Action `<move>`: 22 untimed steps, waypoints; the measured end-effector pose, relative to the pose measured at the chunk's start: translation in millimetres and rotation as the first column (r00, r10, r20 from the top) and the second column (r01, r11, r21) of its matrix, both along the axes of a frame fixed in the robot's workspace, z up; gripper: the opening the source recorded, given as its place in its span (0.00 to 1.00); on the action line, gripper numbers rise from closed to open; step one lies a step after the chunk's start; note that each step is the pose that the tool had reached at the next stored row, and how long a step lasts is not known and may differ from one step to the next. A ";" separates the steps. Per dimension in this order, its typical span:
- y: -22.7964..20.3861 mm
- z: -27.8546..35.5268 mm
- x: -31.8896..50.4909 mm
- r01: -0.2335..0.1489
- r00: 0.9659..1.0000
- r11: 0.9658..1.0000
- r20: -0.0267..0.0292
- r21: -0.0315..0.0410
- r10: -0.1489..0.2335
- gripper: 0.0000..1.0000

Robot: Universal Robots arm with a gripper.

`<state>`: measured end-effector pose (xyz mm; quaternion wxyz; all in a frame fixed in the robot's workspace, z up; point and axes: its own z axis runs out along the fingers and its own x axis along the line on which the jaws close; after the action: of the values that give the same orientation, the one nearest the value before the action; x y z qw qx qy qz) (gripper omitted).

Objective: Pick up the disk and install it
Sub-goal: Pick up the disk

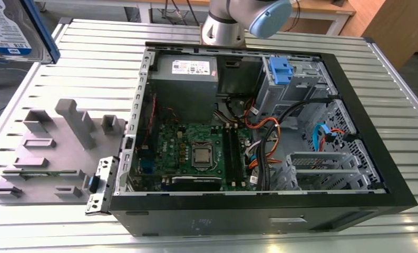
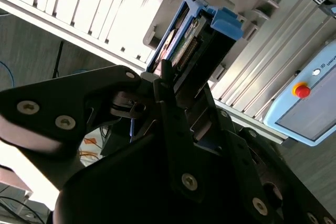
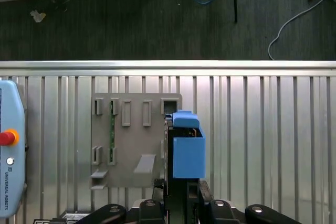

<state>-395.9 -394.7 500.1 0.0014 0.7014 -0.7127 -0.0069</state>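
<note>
The disk (image 1: 12,26) hangs high at the exterior view's far left, above the table's edge, its white-and-blue label facing out. In the second wrist view the disk (image 2: 184,40) stands edge-on with its blue side rails, and my gripper (image 2: 184,80) is shut on it between black fingers (image 2: 164,74). From the first wrist view, the disk (image 3: 188,150) appears as a blue block above the grey fixture plate's edge, gripped at its near end by my gripper (image 3: 181,190).
The open computer case (image 1: 251,221) lies on the slatted metal table (image 1: 96,58), with a blue-tabbed drive cage (image 1: 282,71) at its far corner. A grey fixture plate (image 1: 47,153) sits beside the case. The arm's base (image 1: 226,23) stands behind. A teach pendant (image 3: 8,156) rests on the table.
</note>
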 end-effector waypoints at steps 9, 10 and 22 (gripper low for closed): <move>0.0 -0.2 28.0 0.000 1.000 1.000 0.000 0.000 0.000 0.35; 0.0 -0.2 32.2 0.000 1.000 1.000 0.000 0.000 0.000 0.35; 0.1 -0.8 76.0 0.000 1.000 1.000 0.000 0.000 0.000 0.35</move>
<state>-319.9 -394.6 499.3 0.0015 0.7014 -0.7128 -0.0070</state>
